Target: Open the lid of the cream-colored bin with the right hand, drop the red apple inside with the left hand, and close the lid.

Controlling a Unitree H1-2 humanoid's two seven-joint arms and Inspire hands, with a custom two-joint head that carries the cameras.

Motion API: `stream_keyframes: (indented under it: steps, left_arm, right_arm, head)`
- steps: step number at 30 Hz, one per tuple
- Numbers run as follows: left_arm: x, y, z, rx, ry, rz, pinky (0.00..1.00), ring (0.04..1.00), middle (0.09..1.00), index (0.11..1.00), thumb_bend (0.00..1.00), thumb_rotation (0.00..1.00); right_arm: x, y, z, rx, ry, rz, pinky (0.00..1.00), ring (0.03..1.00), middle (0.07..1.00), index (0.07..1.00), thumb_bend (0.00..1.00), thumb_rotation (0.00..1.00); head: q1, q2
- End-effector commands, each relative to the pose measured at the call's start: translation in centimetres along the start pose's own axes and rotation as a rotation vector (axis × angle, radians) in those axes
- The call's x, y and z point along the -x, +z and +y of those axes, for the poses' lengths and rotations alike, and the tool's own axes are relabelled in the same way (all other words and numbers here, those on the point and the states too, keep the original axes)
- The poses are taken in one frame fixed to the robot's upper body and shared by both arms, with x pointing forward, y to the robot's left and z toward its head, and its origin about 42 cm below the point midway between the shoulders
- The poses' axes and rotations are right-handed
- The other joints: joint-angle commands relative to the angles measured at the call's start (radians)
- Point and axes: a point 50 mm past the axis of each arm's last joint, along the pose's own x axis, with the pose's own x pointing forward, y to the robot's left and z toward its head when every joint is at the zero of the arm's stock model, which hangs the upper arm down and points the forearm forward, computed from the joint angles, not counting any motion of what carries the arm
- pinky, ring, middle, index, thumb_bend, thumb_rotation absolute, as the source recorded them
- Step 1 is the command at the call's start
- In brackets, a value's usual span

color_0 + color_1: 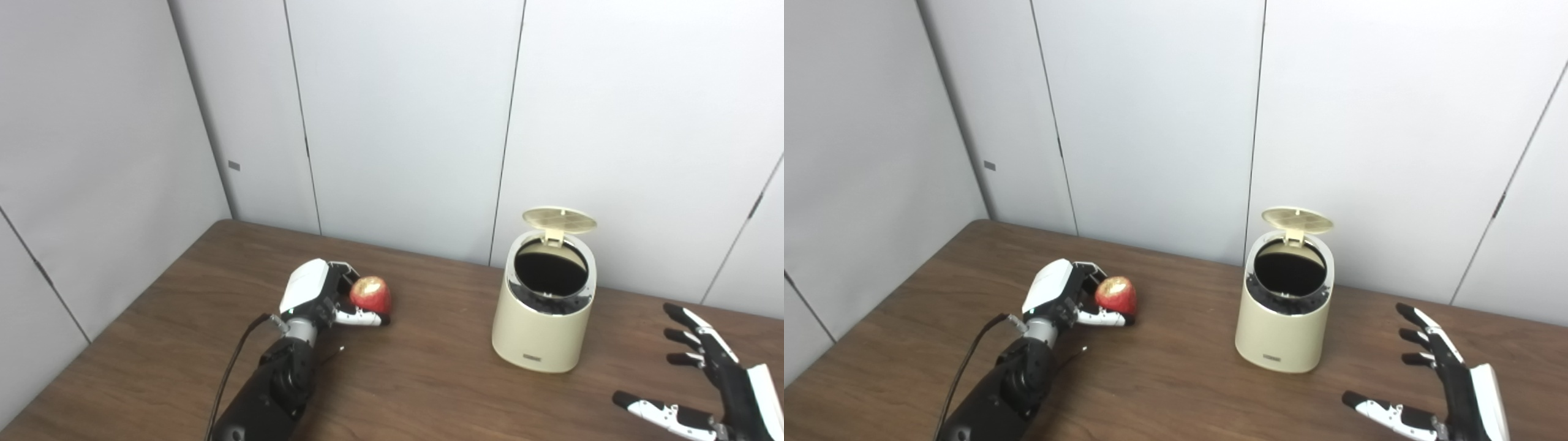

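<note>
The cream-colored bin (544,331) stands on the brown table (429,380), right of centre. Its round lid (558,221) is tipped up at the back, and the dark inside shows. The red apple (370,294) sits at table level to the left of the bin, and my left hand (318,294) is shut on it, thumb under its front and fingers behind. My right hand (704,380) hovers open at the lower right, fingers spread, well clear of the bin. In the right eye view, the bin (1283,327) and apple (1116,295) appear the same.
Grey wall panels (398,122) close off the back and left of the table. A black cable (229,367) runs along my left forearm. Bare tabletop lies between the apple and the bin.
</note>
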Motion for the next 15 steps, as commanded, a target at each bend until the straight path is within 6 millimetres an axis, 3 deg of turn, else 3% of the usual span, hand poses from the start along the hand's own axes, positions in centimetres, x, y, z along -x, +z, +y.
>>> stream_keyframes:
  steps: [1, 7, 11, 15]
  left_arm:
    - [0.5, 0.5, -0.4, 0.026, 0.002, -0.05, 0.75, 0.636, 0.507, 0.471, 0.52, 0.0]
    - [1.2, 2.9, 0.8, 0.083, 0.038, -0.144, 0.71, 0.626, 0.496, 0.482, 0.52, 0.0]
    - [1.7, 5.2, 2.0, 0.1, 0.071, -0.209, 0.7, 0.622, 0.494, 0.484, 0.52, 0.0]
    - [2.2, 8.2, 3.2, 0.102, 0.122, -0.297, 0.75, 0.636, 0.498, 0.479, 0.52, 0.0]
  right_arm:
    - [-0.9, 1.3, -0.3, -0.001, -0.037, -0.086, 0.65, 0.788, 0.859, 0.822, 0.74, 0.01]
    - [-0.9, 0.0, 0.3, 0.001, -0.037, -0.117, 0.62, 0.78, 0.856, 0.819, 0.76, 0.02]
    - [-1.0, -0.8, 0.7, -0.004, -0.037, -0.114, 0.67, 0.8, 0.864, 0.826, 0.78, 0.09]
    - [-0.9, -1.1, 1.0, 0.005, -0.04, -0.106, 0.72, 0.819, 0.874, 0.827, 0.78, 0.1]
  head:
    - [-0.013, -0.001]
    - [-0.063, -0.013]
    - [-0.08, -0.011]
    - [-0.103, -0.012]
